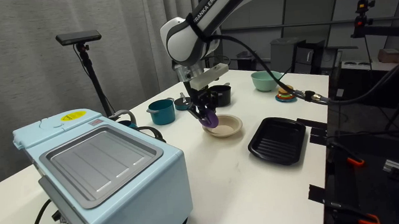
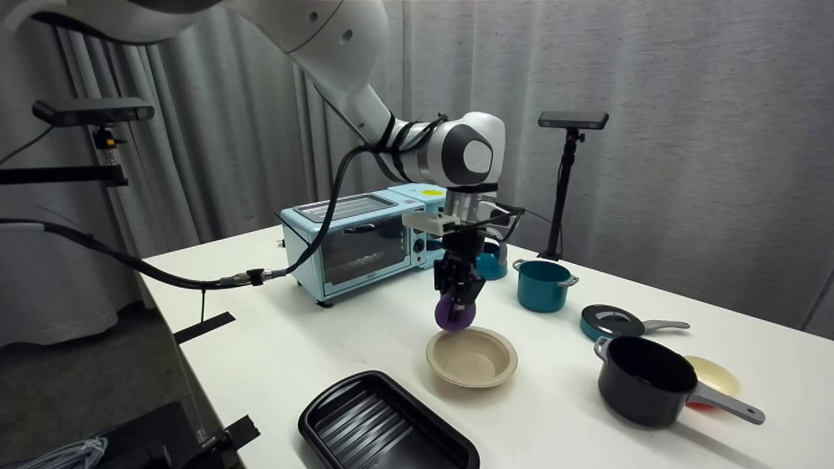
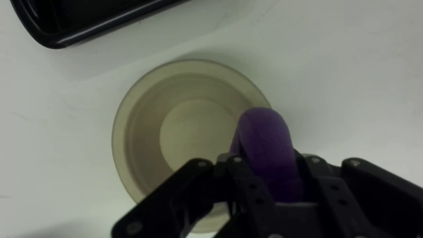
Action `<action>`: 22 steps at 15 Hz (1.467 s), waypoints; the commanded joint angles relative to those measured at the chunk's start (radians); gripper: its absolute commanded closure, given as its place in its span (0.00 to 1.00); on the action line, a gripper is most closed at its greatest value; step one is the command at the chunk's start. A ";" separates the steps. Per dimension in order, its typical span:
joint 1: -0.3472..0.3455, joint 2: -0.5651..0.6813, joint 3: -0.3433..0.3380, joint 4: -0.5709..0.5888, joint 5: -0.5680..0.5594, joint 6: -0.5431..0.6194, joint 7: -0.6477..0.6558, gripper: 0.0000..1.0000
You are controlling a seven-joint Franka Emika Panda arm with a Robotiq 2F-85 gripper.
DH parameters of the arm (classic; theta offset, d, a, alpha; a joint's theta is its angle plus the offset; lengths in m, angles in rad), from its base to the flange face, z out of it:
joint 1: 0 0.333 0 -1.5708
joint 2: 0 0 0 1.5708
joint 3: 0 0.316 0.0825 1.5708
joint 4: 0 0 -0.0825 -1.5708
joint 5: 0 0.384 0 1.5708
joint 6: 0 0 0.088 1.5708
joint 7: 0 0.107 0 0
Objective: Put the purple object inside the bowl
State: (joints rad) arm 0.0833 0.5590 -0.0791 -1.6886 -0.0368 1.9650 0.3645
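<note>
The purple object (image 1: 210,119) is a rounded, thick piece held in my gripper (image 1: 204,116). In the wrist view, the gripper (image 3: 272,162) is shut on the purple object (image 3: 264,135), with a finger at each side. The beige bowl (image 1: 227,129) stands on the white table, and its pale inside (image 3: 195,129) holds nothing in the parts I see. The purple object overlaps one side of the bowl's rim in the wrist view. In an exterior view, the purple object (image 2: 449,319) hangs at the far rim of the bowl (image 2: 474,365). Whether it touches the rim, I cannot tell.
A black ribbed tray (image 1: 278,145) lies near the bowl. A light-blue toaster oven (image 1: 155,186), a teal pot (image 1: 163,113), a black saucepan (image 2: 645,391) and a lidded pan (image 2: 606,322) stand around. A light-green bowl (image 1: 264,82) and toy burger (image 1: 285,92) are farther off.
</note>
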 commanded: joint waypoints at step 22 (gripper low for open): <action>-0.032 -0.046 -0.071 -0.109 -0.006 0.132 0.145 0.00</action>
State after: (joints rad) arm 0.0569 0.5448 -0.1494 -1.7851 -0.0395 2.0687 0.4937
